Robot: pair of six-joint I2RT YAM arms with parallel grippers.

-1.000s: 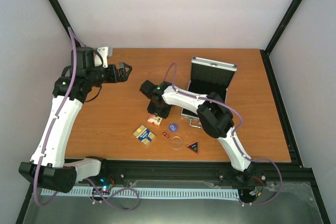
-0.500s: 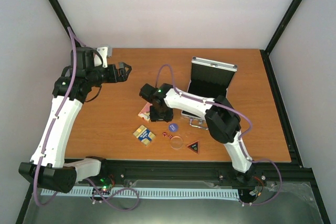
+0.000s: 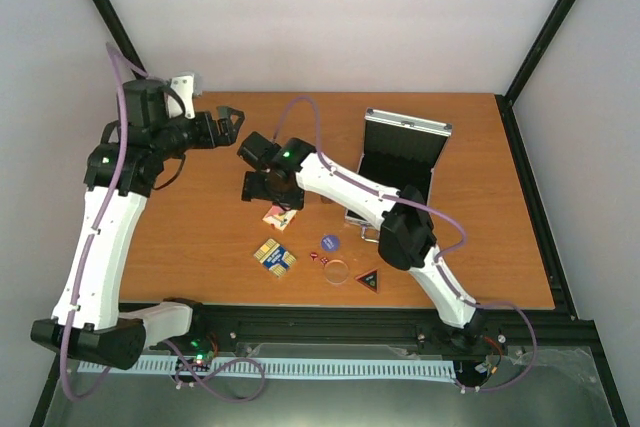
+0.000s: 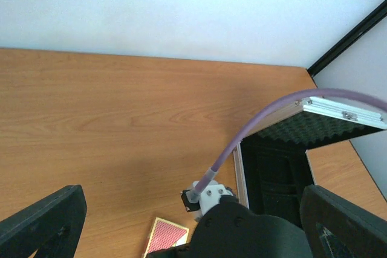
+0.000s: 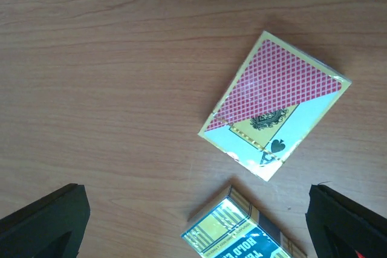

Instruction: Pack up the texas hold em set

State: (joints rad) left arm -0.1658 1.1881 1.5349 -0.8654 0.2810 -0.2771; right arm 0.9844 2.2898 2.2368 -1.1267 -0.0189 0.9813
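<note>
Swung left, away from the case [image 3: 400, 162] – right end effector [image 3: 260, 187] hangs wide open near the red deck [image 5: 275, 104]; left end effector [image 3: 228, 121] wide too.

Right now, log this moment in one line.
left gripper open | right gripper open near red deck | red deck on table, outside case
</note>
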